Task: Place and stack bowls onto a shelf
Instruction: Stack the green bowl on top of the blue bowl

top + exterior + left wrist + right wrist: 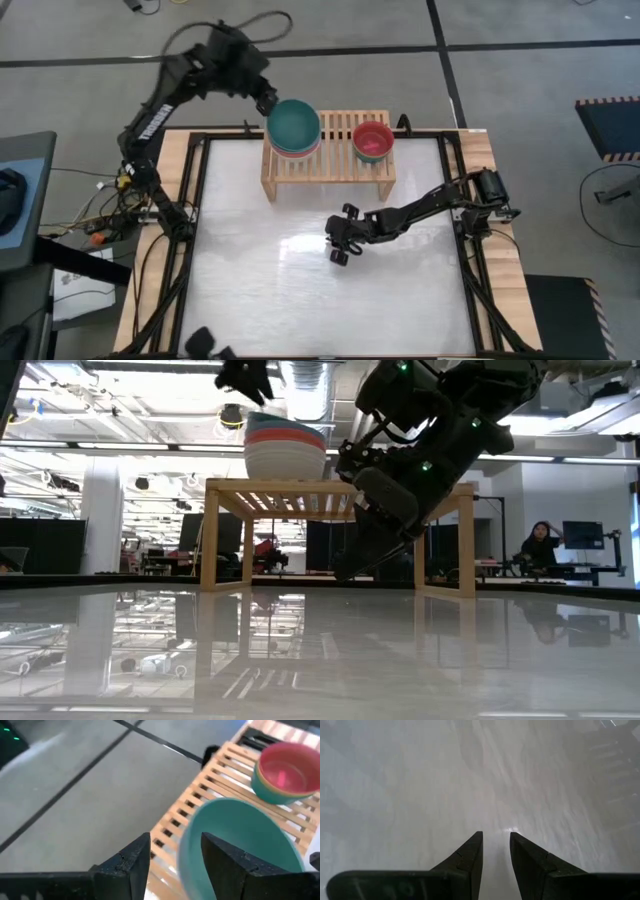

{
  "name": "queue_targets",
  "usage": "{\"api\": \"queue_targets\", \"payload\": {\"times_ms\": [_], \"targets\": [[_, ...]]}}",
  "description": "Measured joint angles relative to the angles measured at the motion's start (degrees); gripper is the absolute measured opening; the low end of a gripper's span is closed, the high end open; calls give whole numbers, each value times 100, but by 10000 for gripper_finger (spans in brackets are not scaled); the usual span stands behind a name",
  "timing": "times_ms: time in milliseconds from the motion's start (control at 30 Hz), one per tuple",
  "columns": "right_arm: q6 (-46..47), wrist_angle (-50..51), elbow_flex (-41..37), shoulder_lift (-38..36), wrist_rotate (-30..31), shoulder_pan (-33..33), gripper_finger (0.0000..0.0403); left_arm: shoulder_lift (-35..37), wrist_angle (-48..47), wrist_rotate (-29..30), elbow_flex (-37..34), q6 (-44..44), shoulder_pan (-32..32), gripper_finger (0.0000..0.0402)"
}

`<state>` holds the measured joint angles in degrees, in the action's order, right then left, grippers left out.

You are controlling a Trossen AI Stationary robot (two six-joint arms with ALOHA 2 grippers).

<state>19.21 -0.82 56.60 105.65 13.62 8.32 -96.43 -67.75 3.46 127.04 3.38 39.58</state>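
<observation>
Two bowl stacks [293, 128] on shelf [335, 165], low view hides one, both end effectors [175, 855] parted.

White table [300, 300] carries my shelf [330, 168] at its far edge. On the shelf: teal-topped bowl stack [294, 127] left, pink-topped stack [373, 141] right.

The right gripper [496, 842] hangs over the bare white table [410, 785], its two dark fingers [470, 855] slightly apart.
</observation>
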Motion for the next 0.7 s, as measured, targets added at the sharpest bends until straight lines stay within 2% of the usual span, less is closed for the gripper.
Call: {"api": "queue_targets", "payload": {"times_ms": [133, 300, 533, 700], "targets": [[28, 15, 0, 0, 1, 47, 123, -8, 496, 56, -678, 74, -100, 160], [24, 31, 0, 0, 6, 110, 123, -6, 591, 861, -1040, 242, -32, 160], [26, 35, 0, 0, 23, 107, 123, -17, 621, 475, -1382, 107, 233, 160], [26, 32, 0, 0, 23, 107, 123, -24, 648, 560, -1532, 89, 224, 160]]}}
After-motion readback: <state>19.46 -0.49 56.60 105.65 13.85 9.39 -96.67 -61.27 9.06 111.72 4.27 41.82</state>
